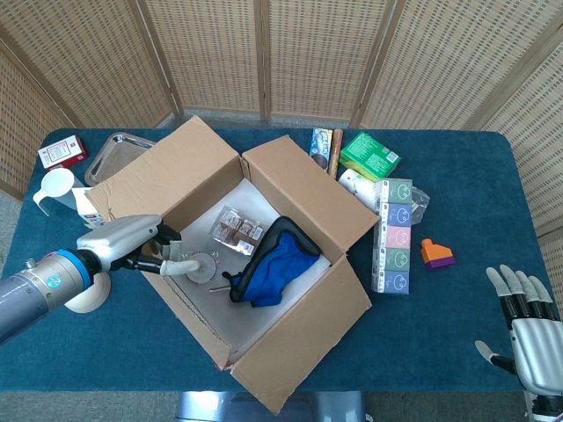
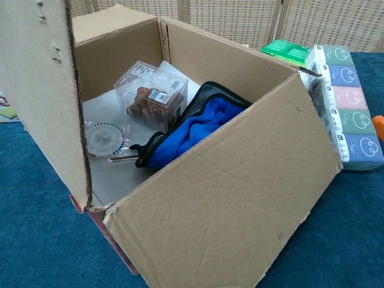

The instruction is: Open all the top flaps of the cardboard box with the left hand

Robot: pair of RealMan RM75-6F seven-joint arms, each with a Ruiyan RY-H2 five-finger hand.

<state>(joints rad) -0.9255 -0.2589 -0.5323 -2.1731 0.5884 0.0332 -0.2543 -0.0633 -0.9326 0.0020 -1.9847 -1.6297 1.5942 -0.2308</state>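
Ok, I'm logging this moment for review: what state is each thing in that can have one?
cardboard box: open, contents showing.
left flap: pushed outward, standing near upright.
left hand: fingers on the left flap's edge.
right hand: open, fingers apart, holding nothing.
blue pouch: unzipped, lying inside the box.
clear plastic case: closed, inside the box.

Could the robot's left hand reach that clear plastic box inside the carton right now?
Probably yes. The left hand is at the cardboard box's left flap, the top is open, and nothing covers the clear plastic box.
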